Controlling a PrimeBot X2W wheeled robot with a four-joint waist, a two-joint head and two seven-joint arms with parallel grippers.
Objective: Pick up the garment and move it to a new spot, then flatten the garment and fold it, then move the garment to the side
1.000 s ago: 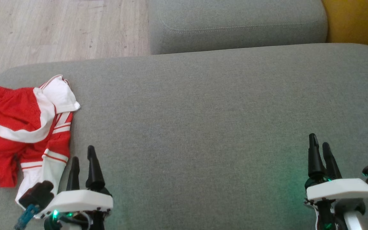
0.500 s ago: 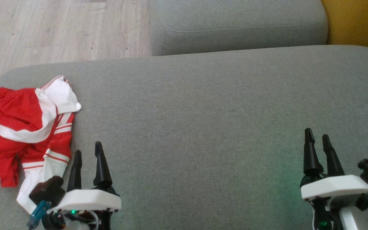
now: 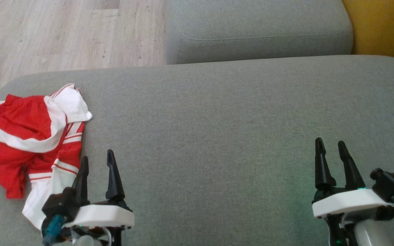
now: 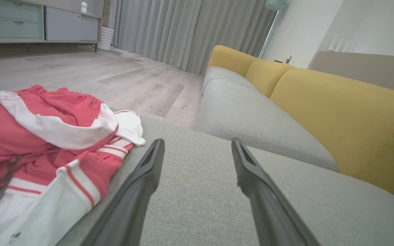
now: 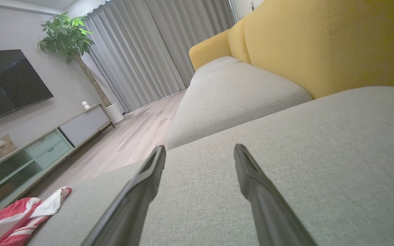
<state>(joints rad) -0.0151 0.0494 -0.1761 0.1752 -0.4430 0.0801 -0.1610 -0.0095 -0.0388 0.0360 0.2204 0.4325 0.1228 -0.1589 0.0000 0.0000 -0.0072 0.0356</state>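
A crumpled red and white garment (image 3: 29,143) lies on the left end of the grey cushion (image 3: 217,130). In the left wrist view the garment (image 4: 43,143) spreads across the lower left, and in the right wrist view the garment (image 5: 19,218) sits far off at the lower left. My left gripper (image 3: 97,159) stands open just right of the garment's lower white edge, with nothing between its fingers (image 4: 149,167). Far to the right, my right gripper (image 3: 330,145) hangs open over bare cushion, its fingers (image 5: 248,171) apart and empty.
A second grey cushion (image 3: 258,30) lies beyond the near one, with a yellow backrest (image 3: 385,27) at the right. Wooden floor (image 3: 56,34) shows past the cushion's far left edge. A TV cabinet (image 5: 46,140), a potted tree (image 5: 67,37) and curtains (image 5: 149,48) stand across the room.
The head camera has shifted, so the whole scene sits lower and a bit to the right. Both grippers stay open; the right one has edged left and forward, the left one slightly right.
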